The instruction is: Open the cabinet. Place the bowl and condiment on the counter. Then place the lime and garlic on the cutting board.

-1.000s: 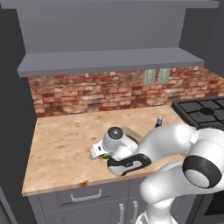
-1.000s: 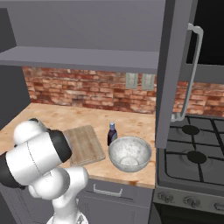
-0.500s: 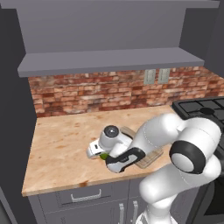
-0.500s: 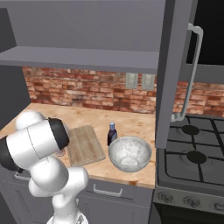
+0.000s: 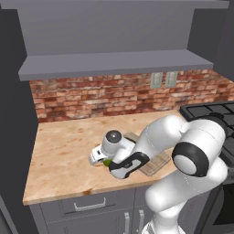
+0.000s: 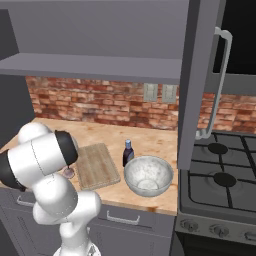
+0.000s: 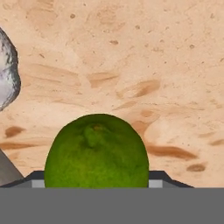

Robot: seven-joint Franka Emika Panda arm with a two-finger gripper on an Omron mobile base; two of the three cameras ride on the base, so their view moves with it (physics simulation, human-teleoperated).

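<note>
We see the gripper [image 5: 106, 161] has dropped onto the lime [image 7: 96, 151] left of the board [image 6: 96, 165], jaws pinching it; no readable writing

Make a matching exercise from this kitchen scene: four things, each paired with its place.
Things:
1. lime
2. bowl
3. condiment
4. garlic

Places:
A. behind the bowl, beside the cutting board
B. between the gripper's fingertips
C. at the counter's front edge, next to the stove
D. at the hand view's left edge

Pairs: 1-B, 2-C, 3-A, 4-D
</note>
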